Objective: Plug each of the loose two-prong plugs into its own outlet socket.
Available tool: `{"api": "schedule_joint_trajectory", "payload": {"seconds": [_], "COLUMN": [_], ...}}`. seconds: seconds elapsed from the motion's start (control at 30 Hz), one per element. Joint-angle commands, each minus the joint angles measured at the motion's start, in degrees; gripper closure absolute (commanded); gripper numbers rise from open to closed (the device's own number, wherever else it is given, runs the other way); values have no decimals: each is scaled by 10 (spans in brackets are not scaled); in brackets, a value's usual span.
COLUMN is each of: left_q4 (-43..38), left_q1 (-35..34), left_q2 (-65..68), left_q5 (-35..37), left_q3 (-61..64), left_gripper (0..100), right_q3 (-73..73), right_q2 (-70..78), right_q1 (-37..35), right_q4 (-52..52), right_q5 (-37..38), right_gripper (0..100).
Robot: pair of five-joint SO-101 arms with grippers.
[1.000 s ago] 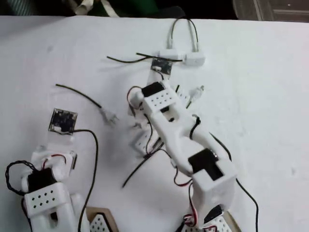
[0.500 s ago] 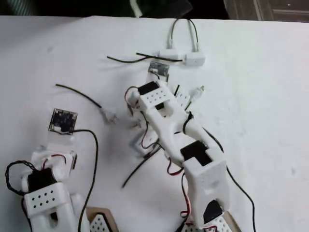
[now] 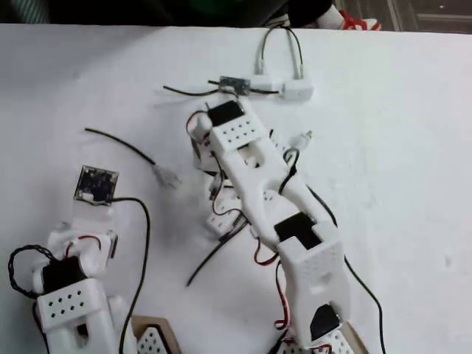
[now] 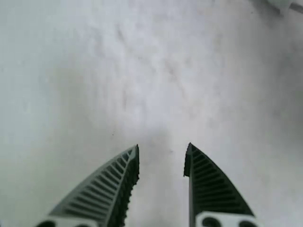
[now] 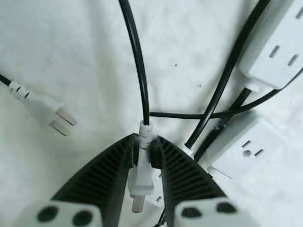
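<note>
My right gripper point(image 5: 145, 140) is shut on a white two-prong plug point(image 5: 142, 165). Its black cable point(image 5: 137, 61) runs away from the fingers, and its prong end points back toward the wrist. Two white outlet sockets point(image 5: 278, 51) point(image 5: 242, 147) lie close beside it, crossed by black cables. A second loose plug point(image 5: 43, 109) lies apart on the cloth, and the high view has it point(image 3: 165, 177) left of the right arm point(image 3: 251, 169). My left gripper point(image 4: 161, 153) stands open over bare white table, holding nothing.
A white adapter point(image 3: 295, 90) with a looped black cable sits at the far middle of the table. Another small plug point(image 3: 302, 138) lies right of the right arm. Black cables point(image 3: 140, 243) trail across the white table point(image 3: 398, 147). The left arm point(image 3: 70, 287) is at the near left corner.
The right arm has stretched farther from me and slightly left, its wrist now near the far adapter. The left arm has not moved.
</note>
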Motion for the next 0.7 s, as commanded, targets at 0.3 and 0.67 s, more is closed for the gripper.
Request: {"api": "schedule_joint_trajectory", "payload": {"seconds": [0.3,0.67], "left_q4": [-8,-8], "left_q1": [-3,-3], "left_q2": [-8,-8], "left_q5": [1,1], "left_q3": [-2,-2], "left_gripper": [827,827], "right_q3": [109,510], "right_q2": [-206,-487], "right_q1": [-3,-4], "right_q4": [15,-273], "right_q5": [87,236], "right_gripper": [981,981]}}
